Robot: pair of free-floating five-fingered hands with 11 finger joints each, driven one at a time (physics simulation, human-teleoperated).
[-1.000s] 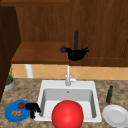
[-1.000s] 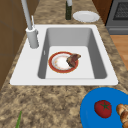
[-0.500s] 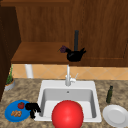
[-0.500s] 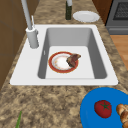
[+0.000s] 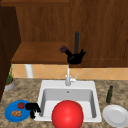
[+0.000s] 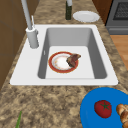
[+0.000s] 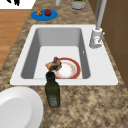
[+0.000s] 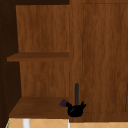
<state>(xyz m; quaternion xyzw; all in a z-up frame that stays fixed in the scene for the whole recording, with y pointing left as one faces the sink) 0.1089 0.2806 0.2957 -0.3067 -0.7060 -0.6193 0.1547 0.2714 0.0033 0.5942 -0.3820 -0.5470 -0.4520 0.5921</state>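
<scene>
Right hand [image 5: 75,58] up at the wooden cabinet's lower edge, fingers at the door's dark upright handle, a small purple object [image 5: 63,49] up-left on the open shelf [image 5: 37,53]. Left hand [image 5: 32,107] hangs low, fingers curled downward, empty, at the blue plate's [image 5: 10,113] right rim.

The cabinet [image 8: 100,50] and its shelf [image 8: 40,107] look like grained, matt wood. The countertop [image 6: 50,105] is speckled stone. The sink [image 6: 105,75] appears smooth white, the faucet [image 6: 31,35] dull metal, and the bottle [image 7: 52,92] at 4 o'clock glossy dark glass.
</scene>
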